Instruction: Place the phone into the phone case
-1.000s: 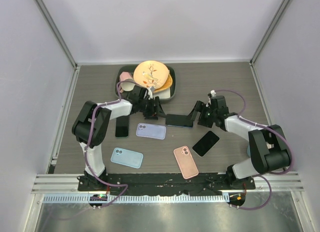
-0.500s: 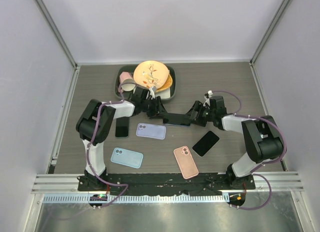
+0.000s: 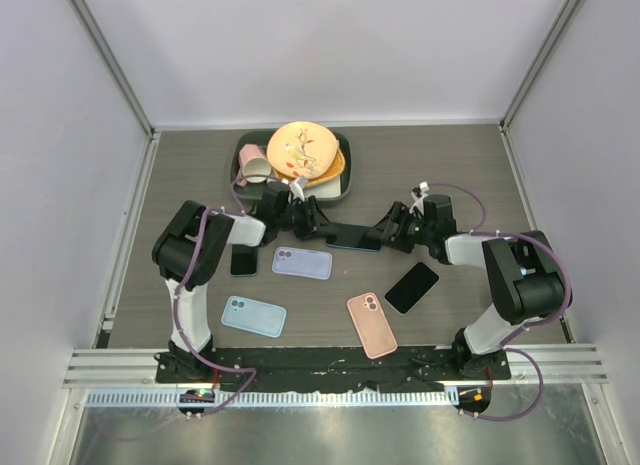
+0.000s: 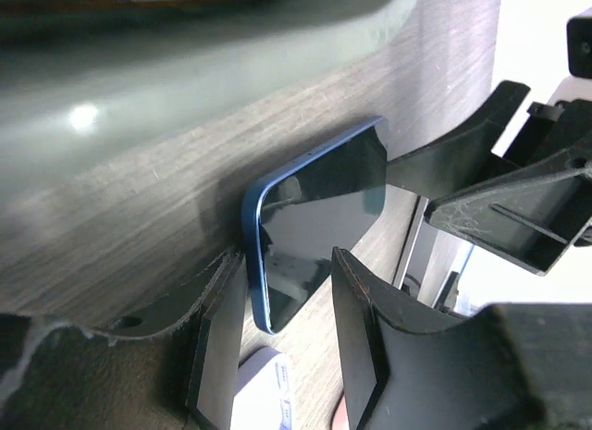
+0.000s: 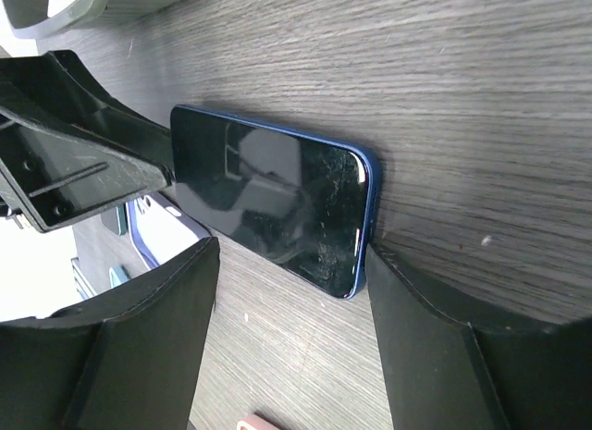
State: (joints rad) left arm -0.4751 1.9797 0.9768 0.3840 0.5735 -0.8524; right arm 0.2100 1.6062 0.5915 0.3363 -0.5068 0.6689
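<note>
A dark-screened phone with a blue rim (image 3: 352,238) lies on the table between my two grippers. My left gripper (image 3: 318,226) is open at its left end. In the left wrist view the phone (image 4: 314,217) has one corner between the jaws (image 4: 287,356), its rim against one finger (image 4: 217,342), with a gap to the other. My right gripper (image 3: 386,235) is open at the right end. In the right wrist view the phone (image 5: 268,199) touches one finger (image 5: 435,356). A lavender case (image 3: 302,263), a light blue case (image 3: 253,316) and a pink case (image 3: 371,324) lie nearer the front.
A grey tray (image 3: 343,190) with plates and a pink cup (image 3: 252,168) stands just behind the left gripper. A black phone (image 3: 412,287) lies at the right and a dark phone (image 3: 243,257) beside the left arm. Walls enclose the table.
Both grippers have closed in toward the phone's two ends, and the phone has shifted slightly left and back. The cases and the other phones have not moved.
</note>
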